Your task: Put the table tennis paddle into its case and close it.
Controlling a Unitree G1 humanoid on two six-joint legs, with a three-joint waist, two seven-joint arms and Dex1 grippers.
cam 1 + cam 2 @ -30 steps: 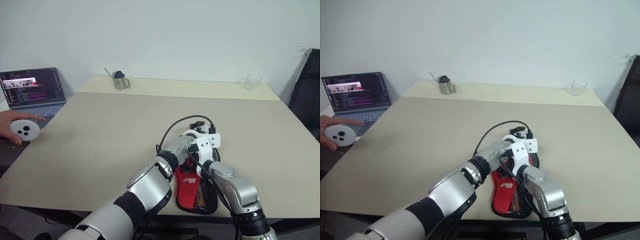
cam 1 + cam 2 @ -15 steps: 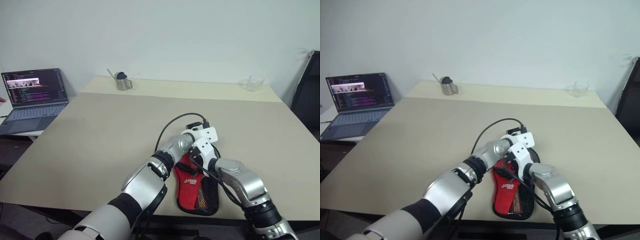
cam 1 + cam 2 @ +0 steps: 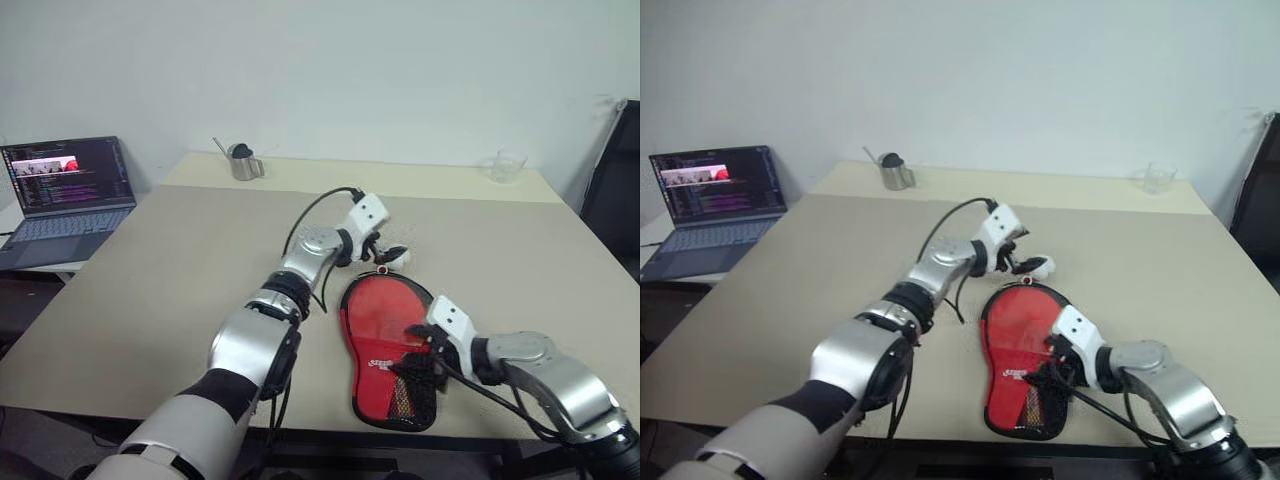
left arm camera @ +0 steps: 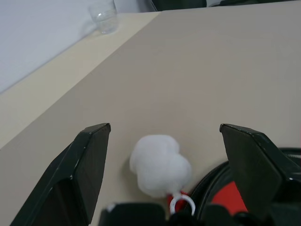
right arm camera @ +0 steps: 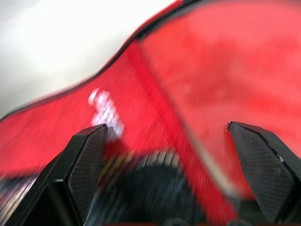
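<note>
Case (image 3: 385, 335): paddle-shaped soft pouch, red side up with white logo and black mesh pocket at the narrow end, black edging all round; lying flat near the front edge of the bench (image 3: 180, 280), narrow end toward the robot. Contents of case: cannot tell; zip state not discernible. White ball (image 3: 397, 257): attached by a small ring at the round far end of the case, resting on the bench just beyond it. Table tennis paddle: none distinguishable apart from the case. Left gripper (image 3: 383, 241): raised above the bench just beyond the round end of the case, fingers spread wide, nothing between them; white ball lying on the bench below, between the fingers as seen in the left wrist view, not touched. Right gripper (image 3: 415, 350): low over the handle-side half of the case near the logo and mesh pocket, fingers spread wide, holding nothing; contact with the fabric cannot be told. Metal cup (image 3: 240, 162): far left part of the bench, dark item and thin stick inside. Clear glass (image 3: 506, 164): far right part of the bench, apparently empty. Laptop (image 3: 62, 190): open, screen lit, on a side surface left of the bench.
</note>
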